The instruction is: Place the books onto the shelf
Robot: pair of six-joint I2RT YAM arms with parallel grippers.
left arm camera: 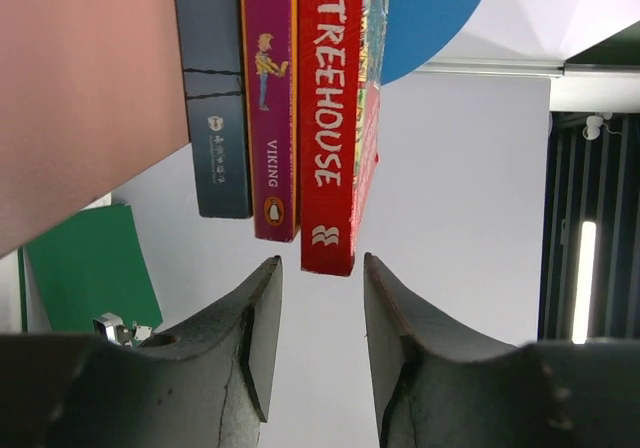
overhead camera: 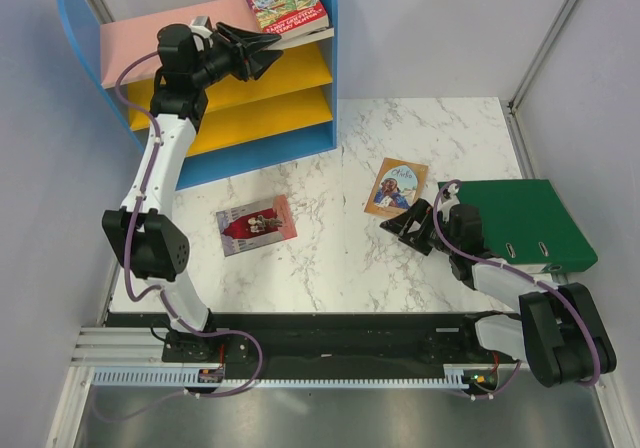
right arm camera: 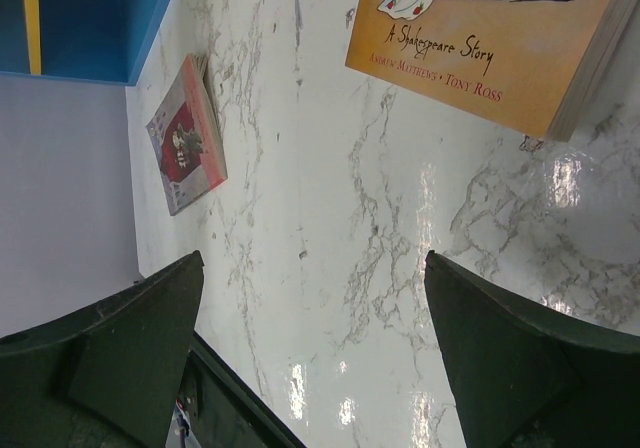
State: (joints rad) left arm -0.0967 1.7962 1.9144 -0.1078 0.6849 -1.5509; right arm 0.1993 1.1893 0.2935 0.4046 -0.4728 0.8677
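By the shelf (overhead camera: 262, 150), the left gripper (left arm camera: 320, 268) stands half-open and empty, facing the red book (left arm camera: 335, 118).

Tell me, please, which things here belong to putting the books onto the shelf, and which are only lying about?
Belong to the job: red Treehouse book, purple book, dark blue book, pink-red book, tan book, shelf.
Only lying about: green binder.

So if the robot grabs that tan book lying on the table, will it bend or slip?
Probably bends a little: the tan book looks thin, with a soft cover. It lies flat on the shiny table, so a push would likely slide it, not tip it. Its edge may be tricky for the open right gripper to catch.
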